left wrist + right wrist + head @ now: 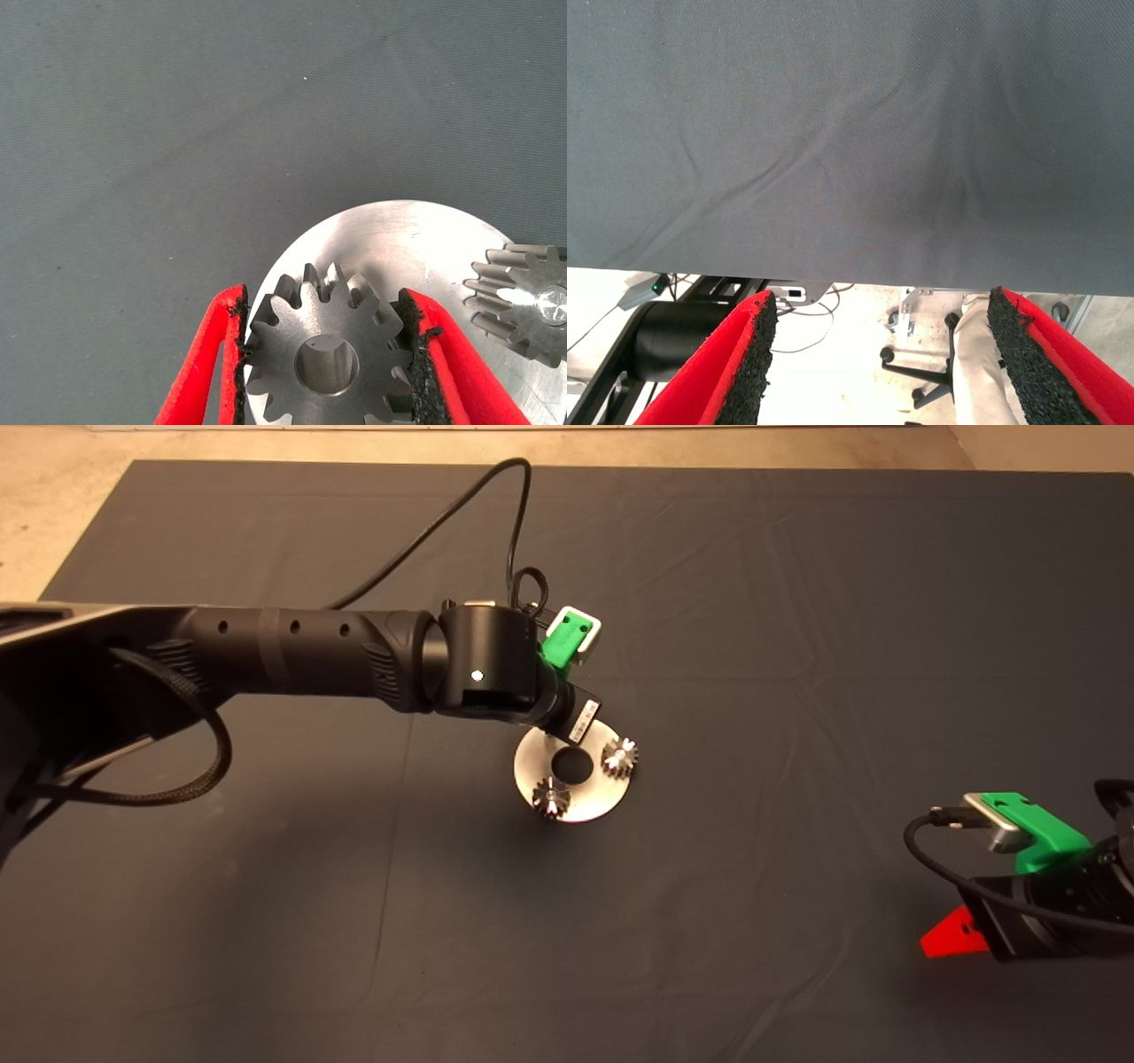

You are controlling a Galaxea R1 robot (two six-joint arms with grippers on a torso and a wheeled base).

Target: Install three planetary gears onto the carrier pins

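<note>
The silver carrier disc (585, 795) lies mid-mat. Two planetary gears sit on it, one on the right (620, 757) and one at the front left (550, 795). In the head view my left arm's wrist (496, 664) covers its fingers and the disc's far edge. In the left wrist view my left gripper (323, 297) is shut on a third gear (328, 359), pads against its teeth, over the disc (399, 239). A seated gear (527, 301) shows a shiny pin (551, 303) in its hole. The held gear's pin is hidden. My right gripper (952, 939) is parked at the lower right, open and empty (881, 305).
A black cable (443, 522) loops from the left arm over the far mat. The right wrist view looks past the mat's edge (850, 279) at the floor, with a person's leg (974, 354) and chair castors.
</note>
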